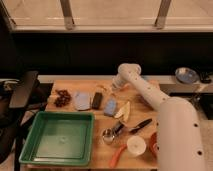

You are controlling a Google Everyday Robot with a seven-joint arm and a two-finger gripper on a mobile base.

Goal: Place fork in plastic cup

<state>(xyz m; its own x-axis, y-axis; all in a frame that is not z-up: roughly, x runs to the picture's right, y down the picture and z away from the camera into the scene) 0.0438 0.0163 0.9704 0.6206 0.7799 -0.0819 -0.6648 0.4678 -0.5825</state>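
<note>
A wooden table is seen from above, with a dark wall and bright windows behind it. The white robot arm is stretched from the lower right up to the far side of the table. The gripper is pointed down at the back of the table, just past the middle. Its two fingers are closed tight. Whether anything is pinched between them cannot be made out.

The fork cannot be picked out with certainty; the spot under the gripper is too small and blurry to be read. A pale blue sponge-like block is seen lying near the middle of the table, just in front of the gripper.

A light blue cloth-like thing is placed left of the middle, and a dark block is set right beside it. A small pile of dark red pieces is found further left. A pale yellow wedge is laid next to the pale blue block. A big green tray is set at the front left.

At the front, a shiny metal measuring cup is seen, with a black-handled knife to its right. An orange carrot is laid near the front edge, beside a white round cup. A blue bowl is placed on a side surface at the far right.
</note>
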